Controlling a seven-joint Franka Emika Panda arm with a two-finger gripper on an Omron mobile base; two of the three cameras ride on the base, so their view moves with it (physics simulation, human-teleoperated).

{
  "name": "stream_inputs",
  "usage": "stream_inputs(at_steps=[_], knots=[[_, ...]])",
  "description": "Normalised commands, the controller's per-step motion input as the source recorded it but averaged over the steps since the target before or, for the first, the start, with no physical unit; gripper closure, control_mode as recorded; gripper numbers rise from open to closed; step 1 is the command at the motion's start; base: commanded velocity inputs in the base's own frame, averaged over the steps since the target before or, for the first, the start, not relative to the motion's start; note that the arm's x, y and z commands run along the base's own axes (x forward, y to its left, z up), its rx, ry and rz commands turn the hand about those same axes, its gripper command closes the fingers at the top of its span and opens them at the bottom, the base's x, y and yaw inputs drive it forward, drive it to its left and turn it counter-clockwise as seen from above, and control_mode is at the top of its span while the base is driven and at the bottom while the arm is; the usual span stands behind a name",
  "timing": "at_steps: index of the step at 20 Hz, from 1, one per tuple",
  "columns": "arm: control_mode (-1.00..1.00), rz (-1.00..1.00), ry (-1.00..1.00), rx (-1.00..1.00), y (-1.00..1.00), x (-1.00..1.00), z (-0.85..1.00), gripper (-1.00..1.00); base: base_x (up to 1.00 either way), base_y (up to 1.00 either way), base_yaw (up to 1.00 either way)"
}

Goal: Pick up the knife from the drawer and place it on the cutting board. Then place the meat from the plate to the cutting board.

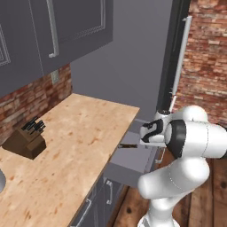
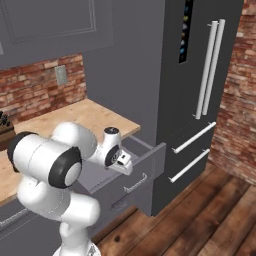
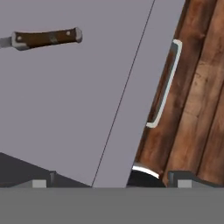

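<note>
**Line up over the handle before going down into the drawer**

The step in hand looks like the reach for the slim kitchen knife with the dark brown handle and thin silver blade [image 3: 46, 38]. In the hand view it lies at the upper left of the frame, flat on the plain bottom of the wide, shallow grey box drawer [image 3: 78, 109], handle toward the middle of the frame and blade running off the left edge. The drawer stands pulled out; its grey front with the pale curved pull crosses the right half of that frame, over brown wooden floor

The white arm's two-finger gripper [image 3: 113, 180] hangs above the drawer with its jaws spread wide and nothing between them. Its two tips show at the bottom of the hand view, well apart from the knife

To do this well, I judge the hand should travel toward the upper left of its own view until the handle sits between the tips, then turn so the jaws close across the handle. Come down straight; the thin blade offers little to grip

In the left base view the knife [image 1: 128, 146] shows beside the light wooden counter [image 1: 71, 150]
</note>
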Motion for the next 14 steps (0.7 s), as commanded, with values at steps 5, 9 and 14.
stream_inputs(at_steps=[5, 9, 14], knots=[[-1.00, 0.00, 0.07, 0.00, -0.06, 0.28, -0.34, -1.00, 0.00, 0.00, 0.00], [-1.00, 0.00, 0.05, 0.00, -0.12, 0.16, -0.43, -1.00, 0.00, 0.00, 0.00], [-1.00, 0.00, 0.02, 0.00, -0.10, 0.09, -0.48, -1.00, 0.00, 0.00, 0.00]])
